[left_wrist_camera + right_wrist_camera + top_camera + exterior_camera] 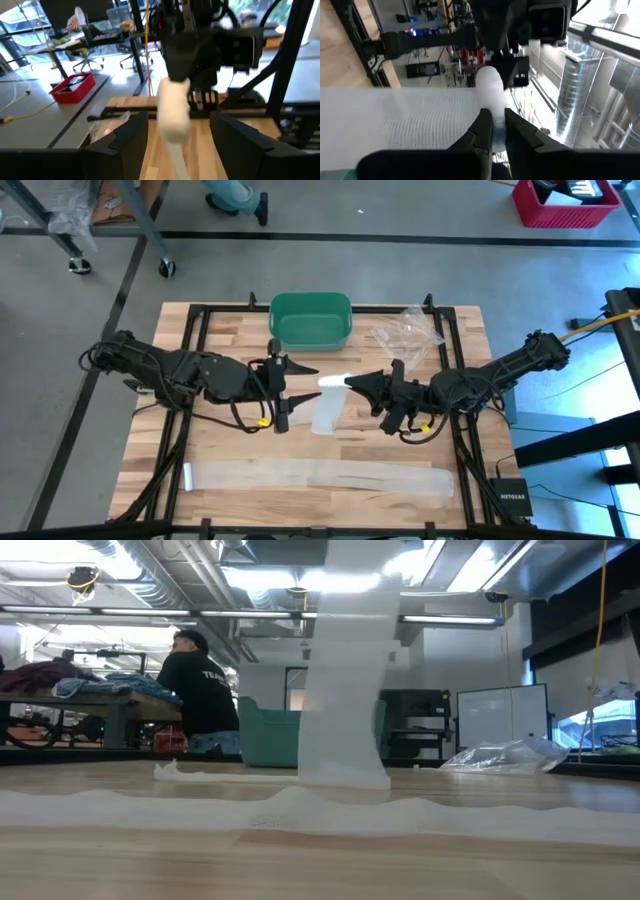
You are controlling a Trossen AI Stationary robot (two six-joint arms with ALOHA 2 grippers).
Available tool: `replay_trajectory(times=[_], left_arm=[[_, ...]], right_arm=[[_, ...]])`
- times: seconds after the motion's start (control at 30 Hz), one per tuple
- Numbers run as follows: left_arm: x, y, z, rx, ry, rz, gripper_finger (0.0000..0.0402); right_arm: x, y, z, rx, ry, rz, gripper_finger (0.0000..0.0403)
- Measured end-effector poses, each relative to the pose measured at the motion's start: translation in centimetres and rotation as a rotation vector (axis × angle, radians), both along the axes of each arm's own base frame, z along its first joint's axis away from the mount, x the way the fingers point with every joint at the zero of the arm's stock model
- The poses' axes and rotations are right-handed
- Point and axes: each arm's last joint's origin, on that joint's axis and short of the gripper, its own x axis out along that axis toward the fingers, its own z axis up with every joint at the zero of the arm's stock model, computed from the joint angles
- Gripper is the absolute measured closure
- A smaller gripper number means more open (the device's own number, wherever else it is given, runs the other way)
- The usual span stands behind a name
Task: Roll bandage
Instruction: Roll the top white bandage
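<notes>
High view showed the right gripper [349, 383] pinched on the rolled end of the bandage [333, 382] above mid-table, its loose tail hanging to the wood. Opposite, the left gripper [310, 382] stood with jaws wide apart, just left of the roll. A green bin [311, 320] sat at the far edge.

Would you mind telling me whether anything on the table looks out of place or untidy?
A second bandage strip lies unrolled flat along the table's near edge, slightly rippled. A crumpled clear plastic bag sits loose beside the green bin. Nothing looks spilled or damaged.
</notes>
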Motion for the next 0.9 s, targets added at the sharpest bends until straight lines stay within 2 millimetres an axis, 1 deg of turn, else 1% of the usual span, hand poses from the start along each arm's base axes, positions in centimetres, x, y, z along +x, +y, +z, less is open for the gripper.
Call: replay_trajectory(times=[0.23, 0.37, 0.5, 0.9], left_arm=[[-0.2, 0.1, 0.3, 0.011, -0.015, 0.028, 0.0196], [0.5, 0.4, -0.3, 0.005, 0.001, 0.045, 0.0196], [1.1, 0.5, -0.7, 0.005, 0.017, 0.016, 0.0196], [1.2, 0.4, -0.5, 0.014, 0.000, 0.006, 0.0196]], right_arm=[[0.0, 0.0, 0.0, 0.031, -0.006, -0.007, 0.0368], [0.0, 0.0, 0.0, 0.031, -0.007, 0.010, 0.0368], [0.0, 0.1, 0.0, 0.031, -0.009, 0.023, 0.0369], [0.0, 0.1, 0.0, 0.030, -0.011, 0.038, 0.0369]])
